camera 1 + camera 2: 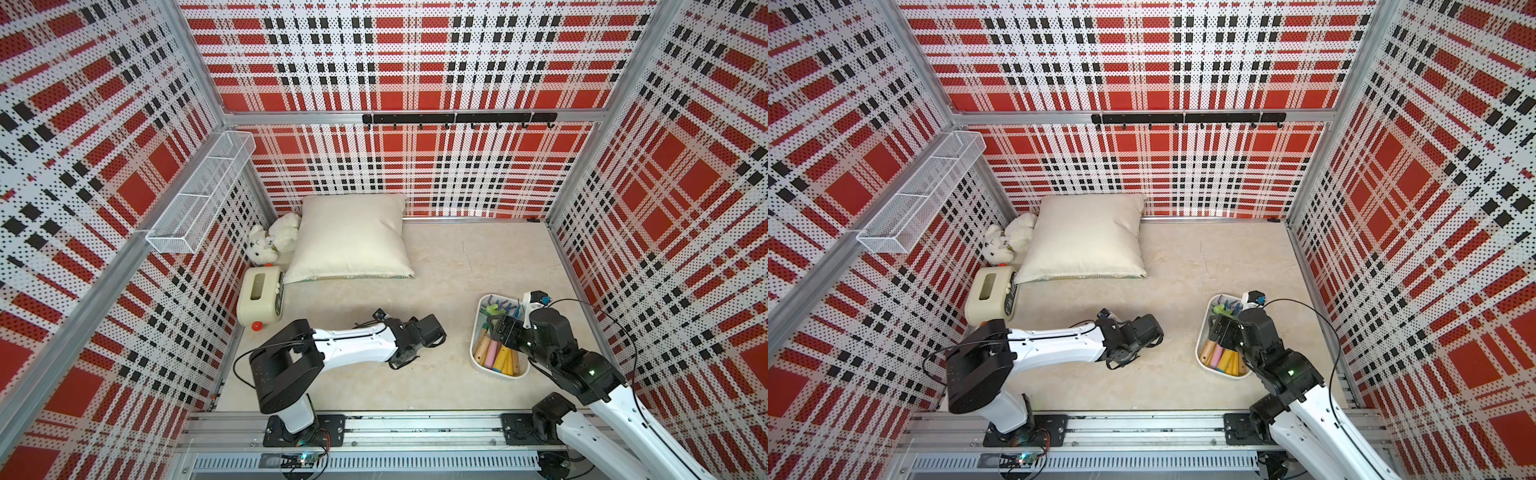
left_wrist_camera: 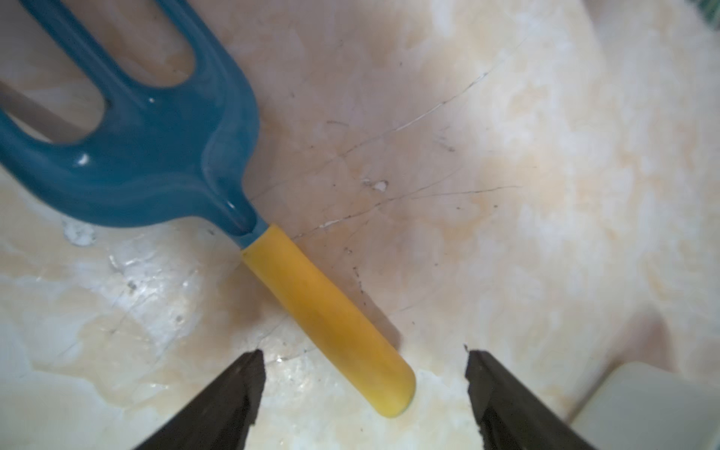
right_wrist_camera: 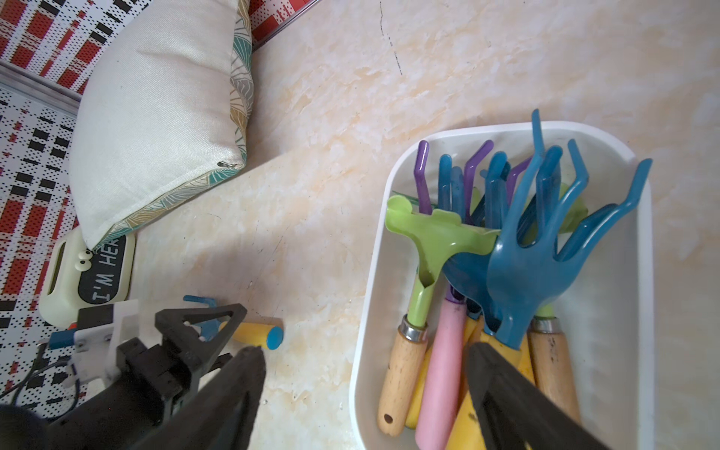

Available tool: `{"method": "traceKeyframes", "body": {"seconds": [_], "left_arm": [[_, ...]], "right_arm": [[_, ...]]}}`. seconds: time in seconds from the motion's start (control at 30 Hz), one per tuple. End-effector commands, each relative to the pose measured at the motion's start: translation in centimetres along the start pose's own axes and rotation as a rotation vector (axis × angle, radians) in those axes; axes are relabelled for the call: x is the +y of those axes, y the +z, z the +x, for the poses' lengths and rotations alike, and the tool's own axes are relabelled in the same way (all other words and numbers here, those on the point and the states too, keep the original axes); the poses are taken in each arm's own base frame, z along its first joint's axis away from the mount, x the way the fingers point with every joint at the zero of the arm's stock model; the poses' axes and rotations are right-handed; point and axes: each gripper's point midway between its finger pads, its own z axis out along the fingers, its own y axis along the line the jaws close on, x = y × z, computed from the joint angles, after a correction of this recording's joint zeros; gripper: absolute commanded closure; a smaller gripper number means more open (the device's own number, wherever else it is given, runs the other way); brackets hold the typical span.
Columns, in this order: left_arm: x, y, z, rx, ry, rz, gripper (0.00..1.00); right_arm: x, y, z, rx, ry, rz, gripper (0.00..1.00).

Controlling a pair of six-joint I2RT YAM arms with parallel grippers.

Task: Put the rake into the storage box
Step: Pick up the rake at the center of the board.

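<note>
A rake (image 2: 327, 319) with a blue forked head and a yellow handle lies flat on the marble-patterned floor. My left gripper (image 2: 364, 383) stands open over it, its jaws apart on either side of the handle's end and touching nothing. In the right wrist view the same rake (image 3: 255, 333) shows beside the left gripper (image 3: 202, 323). It is hidden under the left gripper (image 1: 400, 360) in both top views. The storage box (image 3: 366, 311), a white tub (image 1: 475, 353), holds several rakes. My right gripper (image 3: 366, 383) hangs open above the box, empty.
A cream pillow (image 1: 351, 237) and a white plush toy (image 1: 272, 243) lie at the back left. A cream box with a slot (image 1: 259, 301) stands by the left wall. A wire-mesh basket (image 1: 199, 195) hangs on that wall, and a black hook rail (image 1: 457, 118) on the back wall.
</note>
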Motion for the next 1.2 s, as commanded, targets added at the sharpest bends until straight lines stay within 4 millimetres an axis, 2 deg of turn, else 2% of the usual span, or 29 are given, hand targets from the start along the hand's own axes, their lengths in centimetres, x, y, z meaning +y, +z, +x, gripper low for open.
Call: {"method": "traceKeyframes", "body": {"seconds": [0.0,0.13,0.17,0.27,0.3,0.37,0.4,0.43,0.57,0.63,0.77,0.8,0.97,1.07,1.17], "left_arm": [[1.4,1.5,0.9,0.025,0.071,-0.118,0.19],[2.0,3.1,2.2,0.046,0.103,-0.176,0.33],[2.1,3.3,2.3,0.049,0.104,-0.183,0.40],[2.6,3.5,2.7,0.058,0.114,-0.187,0.71],[2.7,3.6,2.8,0.062,0.117,-0.181,0.78],[2.7,3.4,2.9,0.067,0.122,-0.168,0.84],[2.6,3.3,2.9,0.066,0.123,-0.160,0.97],[2.5,3.1,2.9,0.066,0.125,-0.155,1.00],[0.4,1.9,2.8,0.036,0.187,-0.080,1.00],[-1.4,0.7,2.8,0.004,0.247,-0.006,1.00],[-5.5,-3.6,3.6,-0.094,0.402,0.235,1.00],[-6.6,-5.4,4.0,-0.116,0.437,0.314,1.00],[-9.2,-10.6,6.2,-0.133,0.578,0.589,1.00],[-10.2,-12.9,7.7,-0.099,0.624,0.734,1.00],[-11.1,-13.9,9.8,-0.034,0.680,0.847,1.00]], "right_arm": [[0.7,-0.8,-1.4,-0.040,0.001,-0.009,0.12],[0.6,-1.0,-1.5,-0.046,-0.001,-0.007,0.12],[0.6,-1.0,-1.5,-0.047,-0.001,-0.004,0.12],[0.5,-1.2,-1.6,-0.051,-0.001,-0.002,0.12],[0.5,-1.2,-1.6,-0.052,-0.002,-0.002,0.12],[0.4,-1.1,-1.5,-0.053,-0.003,0.002,0.12],[0.3,-1.0,-1.5,-0.054,-0.003,0.003,0.12],[0.4,-1.0,-1.5,-0.053,-0.003,-0.001,0.12],[0.3,-1.0,-1.5,-0.052,-0.002,0.007,0.10],[0.1,-1.4,-1.8,-0.067,0.002,0.013,0.00],[-0.2,-2.8,-2.8,-0.120,0.015,0.023,0.00],[-0.4,-3.3,-3.1,-0.140,0.021,0.030,0.00],[-1.6,-5.2,-4.2,-0.217,0.069,0.069,0.00],[-2.5,-6.3,-4.7,-0.262,0.108,0.099,0.00],[-3.4,-7.0,-4.9,-0.292,0.139,0.129,0.00]]}}
